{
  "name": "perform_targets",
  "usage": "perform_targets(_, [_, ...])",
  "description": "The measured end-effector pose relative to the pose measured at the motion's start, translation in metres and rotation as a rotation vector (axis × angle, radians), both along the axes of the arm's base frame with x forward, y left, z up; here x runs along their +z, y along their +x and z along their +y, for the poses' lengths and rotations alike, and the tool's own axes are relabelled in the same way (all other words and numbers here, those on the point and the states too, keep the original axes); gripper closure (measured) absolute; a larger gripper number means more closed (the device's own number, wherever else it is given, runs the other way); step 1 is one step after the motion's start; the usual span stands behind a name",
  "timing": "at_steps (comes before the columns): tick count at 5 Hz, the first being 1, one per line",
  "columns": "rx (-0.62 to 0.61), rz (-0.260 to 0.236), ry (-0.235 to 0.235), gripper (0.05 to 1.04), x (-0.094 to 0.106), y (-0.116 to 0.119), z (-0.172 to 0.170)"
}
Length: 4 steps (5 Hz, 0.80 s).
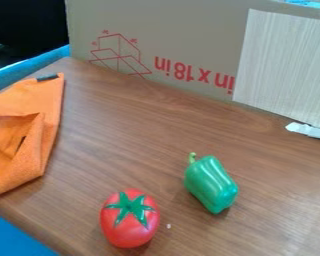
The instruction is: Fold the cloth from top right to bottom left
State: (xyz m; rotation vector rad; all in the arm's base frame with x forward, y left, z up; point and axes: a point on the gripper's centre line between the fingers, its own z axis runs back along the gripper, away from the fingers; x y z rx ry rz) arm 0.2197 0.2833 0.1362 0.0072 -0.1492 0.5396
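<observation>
Cloth (39,125): orange, on the left part of the brown wood-grain worktop (149,120); we see it run out past the left side of the camera view. We note its upper right corner near the worktop's far left corner, with a small dark tab (47,78) at its upper edge. Its right edge slants down and slightly left, then turns in toward a low tip close to the worktop's near left edge. Over the middle we record a folded layer with creases and a small dark gap; we cannot tell how many layers lie beneath. State of the pincer: we cannot tell.

Other items: we log a red tomato (128,231) near the worktop's near edge, green star-shaped top facing up, well apart from the cloth. Up and to the right of it lies a green pepper (210,184), tilted, stem toward the far side; we find the two apart. We mark a tiny white speck (169,226) just beside the tomato, on its right.

Along the far edge we observe upright cardboard (189,30) with red markings, and in front of its right part a pale streaked panel (283,65). At the panel's foot, toward the right, we note a whitish object (309,130), identity unclear.
</observation>
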Motion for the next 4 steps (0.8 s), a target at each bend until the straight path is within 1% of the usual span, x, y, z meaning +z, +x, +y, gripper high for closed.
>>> perform_targets(1, [0.014, 0.018, 0.001, 0.600, -0.001, -0.002, -0.001])
perform_targets(2, [0.010, 0.021, -0.043, 0.297, 0.002, 0.001, -0.009])
perform_targets(3, [-0.019, -0.005, -0.106, 0.092, 0.020, 0.015, -0.026])
perform_targets(4, [-0.049, -0.034, -0.196, 0.083, 0.058, 0.036, -0.053])
